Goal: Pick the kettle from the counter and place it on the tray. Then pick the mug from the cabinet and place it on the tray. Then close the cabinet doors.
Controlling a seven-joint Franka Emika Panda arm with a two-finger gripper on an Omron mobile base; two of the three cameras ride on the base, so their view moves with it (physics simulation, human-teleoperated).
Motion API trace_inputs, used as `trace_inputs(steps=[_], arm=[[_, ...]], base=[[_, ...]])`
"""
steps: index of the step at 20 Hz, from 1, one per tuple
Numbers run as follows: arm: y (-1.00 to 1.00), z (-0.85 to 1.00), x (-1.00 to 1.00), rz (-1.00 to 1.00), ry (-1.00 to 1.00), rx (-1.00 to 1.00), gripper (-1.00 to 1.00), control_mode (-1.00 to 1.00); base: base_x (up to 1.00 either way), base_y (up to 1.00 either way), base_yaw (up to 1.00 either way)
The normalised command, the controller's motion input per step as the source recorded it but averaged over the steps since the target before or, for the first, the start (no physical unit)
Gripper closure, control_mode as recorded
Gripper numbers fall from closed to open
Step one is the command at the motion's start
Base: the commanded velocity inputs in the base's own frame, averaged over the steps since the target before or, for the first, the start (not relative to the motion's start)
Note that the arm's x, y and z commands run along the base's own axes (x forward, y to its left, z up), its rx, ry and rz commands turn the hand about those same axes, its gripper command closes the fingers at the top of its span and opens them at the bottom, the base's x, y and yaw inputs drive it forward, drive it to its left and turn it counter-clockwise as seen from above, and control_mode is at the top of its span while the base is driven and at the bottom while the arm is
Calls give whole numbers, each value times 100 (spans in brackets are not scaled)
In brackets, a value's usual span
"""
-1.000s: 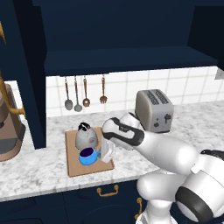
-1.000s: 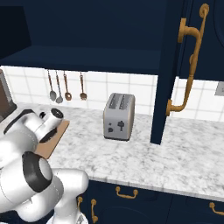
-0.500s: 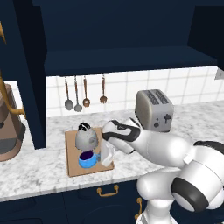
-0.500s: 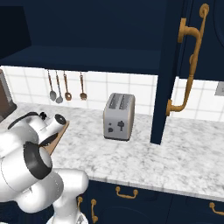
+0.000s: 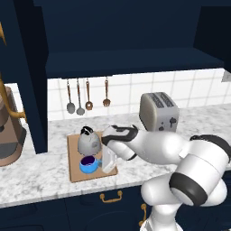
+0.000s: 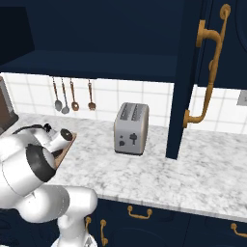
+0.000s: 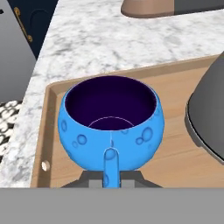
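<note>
Mug (image 7: 111,127) on the tray (image 7: 175,164), one bright blue cup with its dark purple inside bare, sitting right ahead of the fingers with its small handle pointing straight back at them. Gripper (image 5: 107,161) is down beside it, fingers drawn narrow around that handle, clamped on it. Kettle (image 5: 89,141), one grey dome, stands on the same wooden tray just beyond the mug, off to one side of the fingers. Since a second ago the arm has stretched out lower over the counter (image 5: 40,169), the mug barely shifting. One toaster (image 6: 130,128), four utensils (image 6: 72,96) hanging, cabinet door (image 6: 193,72) open.
</note>
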Motion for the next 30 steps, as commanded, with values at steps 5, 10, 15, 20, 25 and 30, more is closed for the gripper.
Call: trace_inputs(steps=[5, 10, 15, 20, 25, 30], arm=[[5, -12, 6, 0, -4, 0, -100, -100], [0, 3, 0, 0, 0, 1, -100, -100], [-2, 24, 0, 0, 0, 2, -100, -100], [-20, 51, -2, 0, 0, 7, -100, -100], [-37, 59, -22, -12, 13, 1, -100, -100], [-48, 80, -25, -33, 40, 0, -100, -100]], base=[[0, 0, 0], [0, 0, 0], [0, 0, 0], [0, 0, 0], [0, 0, 0], [0, 0, 0]])
